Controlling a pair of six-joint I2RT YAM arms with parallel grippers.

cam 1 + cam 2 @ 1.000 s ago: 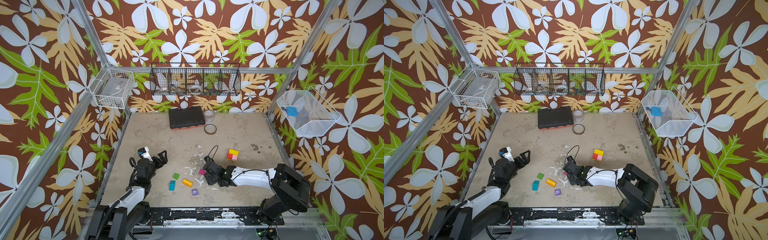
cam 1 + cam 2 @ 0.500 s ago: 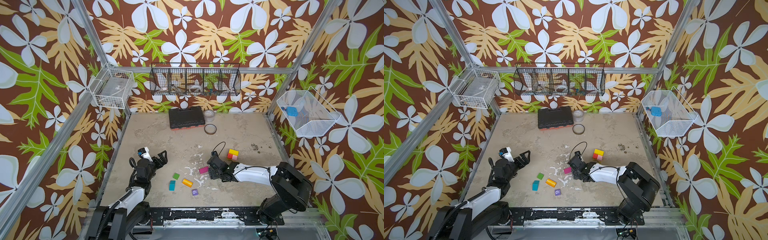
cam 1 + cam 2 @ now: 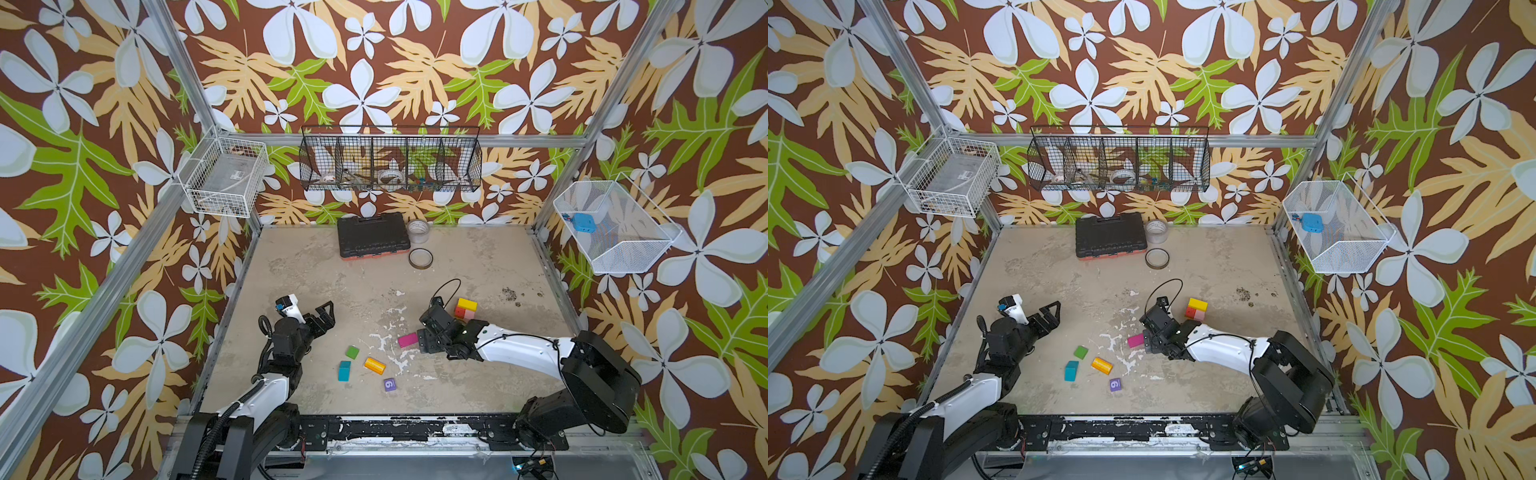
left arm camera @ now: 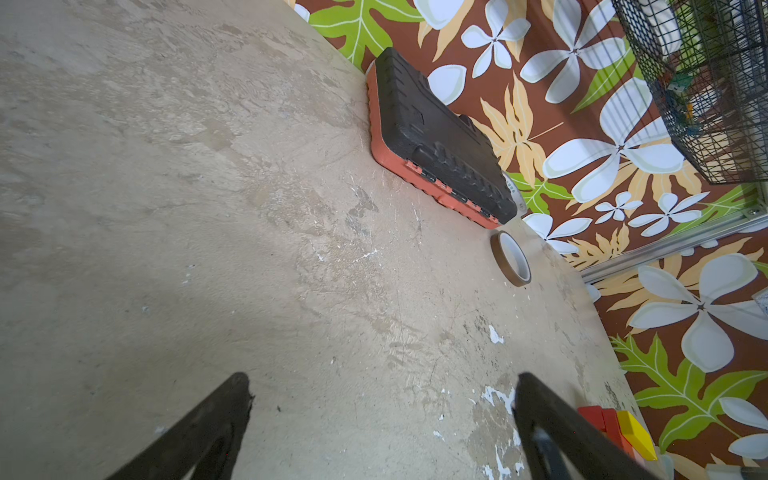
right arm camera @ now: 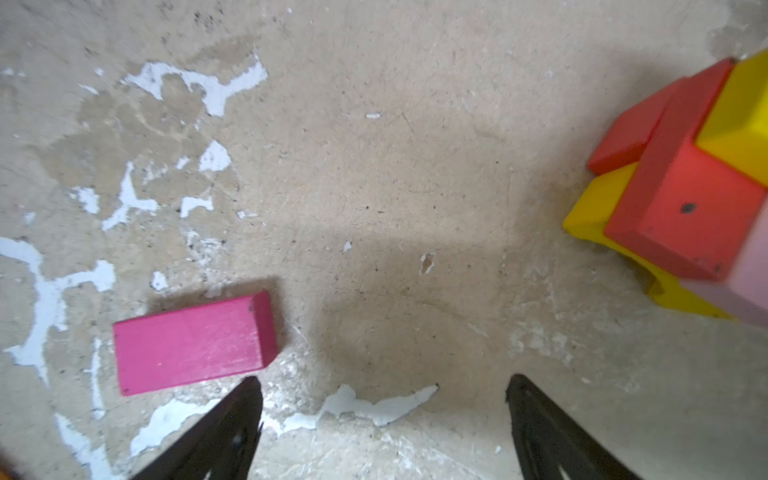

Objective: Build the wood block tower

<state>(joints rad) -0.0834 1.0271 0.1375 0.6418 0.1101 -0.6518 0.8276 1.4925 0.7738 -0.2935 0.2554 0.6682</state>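
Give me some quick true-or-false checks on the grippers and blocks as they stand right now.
1. The right gripper holds the magenta block. False: its jaws are open, and the block lies flat on the table outside them.
2. The left gripper is open and empty. True.
3. The teal block tops the tower. False: it lies loose on the table, and a yellow block is the tower's top.
4. The purple cube lies on the table, apart from the tower. True.
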